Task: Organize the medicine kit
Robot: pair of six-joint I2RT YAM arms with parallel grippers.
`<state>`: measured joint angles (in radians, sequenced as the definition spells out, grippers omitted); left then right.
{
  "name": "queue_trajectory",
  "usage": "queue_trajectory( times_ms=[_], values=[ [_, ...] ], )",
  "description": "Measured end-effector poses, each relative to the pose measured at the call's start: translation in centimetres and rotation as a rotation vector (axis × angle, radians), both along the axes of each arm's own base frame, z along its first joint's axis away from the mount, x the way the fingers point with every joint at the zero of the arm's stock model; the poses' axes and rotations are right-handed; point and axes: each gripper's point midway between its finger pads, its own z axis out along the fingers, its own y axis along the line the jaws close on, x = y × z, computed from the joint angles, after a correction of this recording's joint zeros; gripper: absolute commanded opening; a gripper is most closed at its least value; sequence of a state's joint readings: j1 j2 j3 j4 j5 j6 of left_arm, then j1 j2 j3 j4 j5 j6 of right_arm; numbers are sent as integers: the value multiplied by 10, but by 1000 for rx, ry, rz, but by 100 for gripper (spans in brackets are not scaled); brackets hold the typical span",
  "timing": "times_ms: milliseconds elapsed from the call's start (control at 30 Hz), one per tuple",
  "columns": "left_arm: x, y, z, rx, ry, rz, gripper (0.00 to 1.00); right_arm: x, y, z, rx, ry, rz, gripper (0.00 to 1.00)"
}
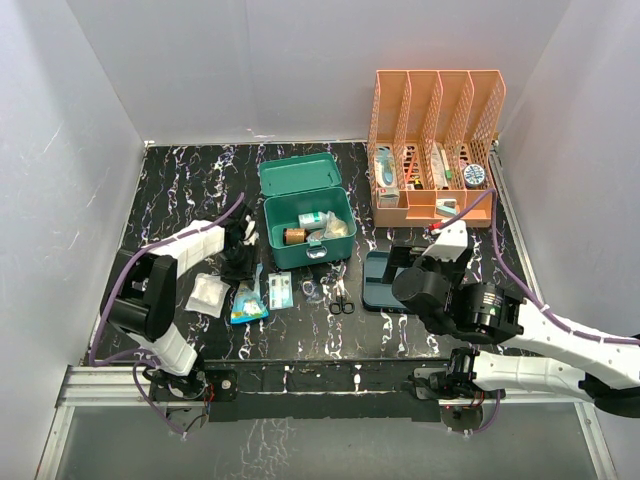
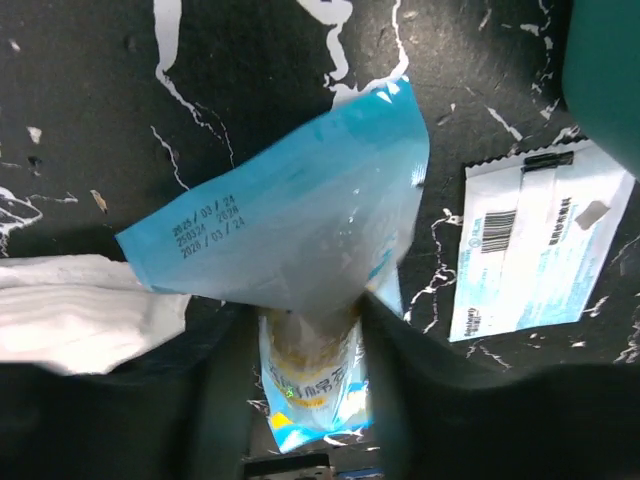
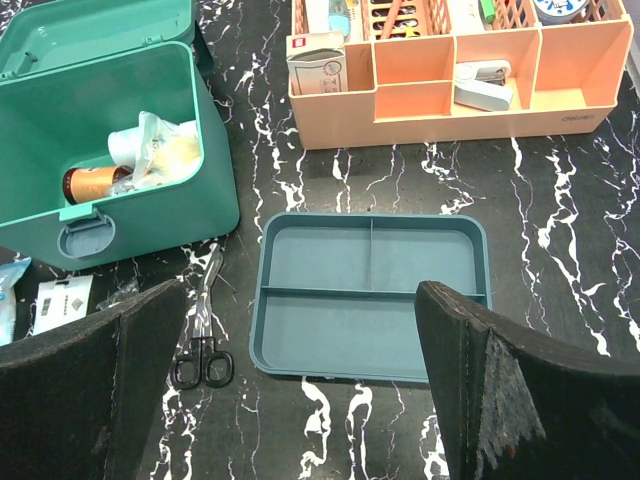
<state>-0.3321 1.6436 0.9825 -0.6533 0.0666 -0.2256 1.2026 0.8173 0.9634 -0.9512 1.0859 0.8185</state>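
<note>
Tabletop seen from above: a black marbled table with the teal medicine kit at the middle of the frame. Its lid is swung back and small items lie inside. An orange rack stands at the upper right. Below it a dark compartment tray lies partly under the right arm. Scissors lie between the tray and the kit's front. At lower left of the kit lie a white packet, a blue pouch and a barcoded sachet. The left gripper is down just above the pouch.

Left wrist view: the blue pouch fills the middle of the frame, printed with dates. Its narrow lower part sits between the two dark fingers, which press against both of its sides, so the jaws are closed on it. The white packet is at the left edge and the barcoded sachet lies flat at the right.

Right wrist view: the right gripper hovers with its jaws spread wide and nothing between them, the tray in the middle of the frame. The kit occupies the upper left, open, with a brown bottle and wrapped items inside. The scissors lie at lower left, just beside the tray, and the rack spans the upper right.
</note>
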Motion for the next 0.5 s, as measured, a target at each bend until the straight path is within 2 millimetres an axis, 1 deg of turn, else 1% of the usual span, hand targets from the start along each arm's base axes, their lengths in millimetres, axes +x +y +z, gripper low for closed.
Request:
queue_trajectory(
  times_ms=[33, 67, 267, 333, 433, 500],
  values=[
    [0, -1, -1, 0, -1, -1, 7, 0, -1, 0, -1, 0, -1, 98],
    [0, -1, -1, -1, -2, -1, 0, -1, -3, -1, -2, 0, -4, 98],
    [3, -4, 7, -12, -3, -9, 0, -2, -7, -6, -5, 8, -16, 98],
    [4, -4, 13, -7, -3, -17, 0, -3, -7, -6, -2, 11, -19, 98],
    [14, -4, 33, -1, -31, -35, 0, -3, -8, -7, 2, 13, -22, 98],
    [30, -7, 61, -8, -93, -53, 0, -3, -7, -7, 6, 15, -20, 98]
  ],
)
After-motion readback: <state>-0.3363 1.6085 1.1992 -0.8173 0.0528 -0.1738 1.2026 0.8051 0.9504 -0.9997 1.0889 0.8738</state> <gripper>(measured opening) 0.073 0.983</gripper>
